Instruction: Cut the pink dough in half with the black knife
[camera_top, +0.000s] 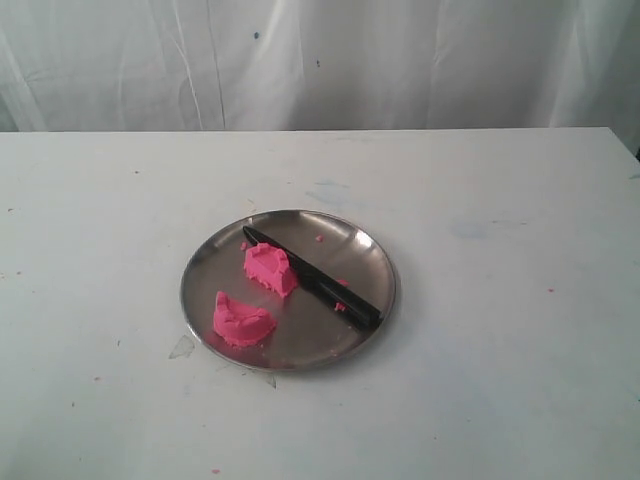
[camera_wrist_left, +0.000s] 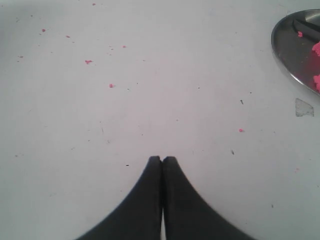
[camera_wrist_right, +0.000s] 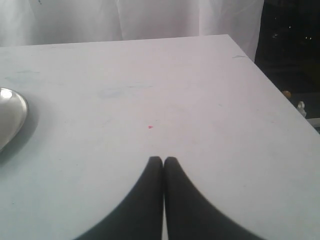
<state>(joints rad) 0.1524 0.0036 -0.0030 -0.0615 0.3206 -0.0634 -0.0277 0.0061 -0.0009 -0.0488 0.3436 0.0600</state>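
We see the pink dough (camera_top: 268, 268) lying in two soft, matte chunks on a round steel plate (camera_top: 365, 255). One chunk is a blunt wedge just toward 10 o'clock from the plate's centre, with a ragged face. It sits right beside the blade of the black knife (camera_top: 315, 280), and we cannot tell whether they touch. The second chunk (camera_top: 241, 320) sits apart from the first at about 7 o'clock near the rim. It is flatter and crescent-like, with a scooped top.

The knife is slim and all black. It lies flat across the plate, with its pointed tip at about 10 o'clock and its handle reaching the rim at about 4 o'clock. A few tiny pink crumbs (camera_top: 341, 283) dot the shiny, shallow metal near the handle.

The plate rests on a white, lightly scuffed surface (camera_top: 500, 380), and a creased white curtain (camera_top: 400, 60) hangs at 12 o'clock.

The left tool (camera_wrist_left: 162, 159) has smooth black fingers pressed together and holds nothing. It hovers over bare surface sprinkled with pink specks (camera_wrist_left: 88, 62), with the plate's rim showing at the edge of its view. The right tool (camera_wrist_right: 163, 159) is likewise pressed together and empty above the surface.
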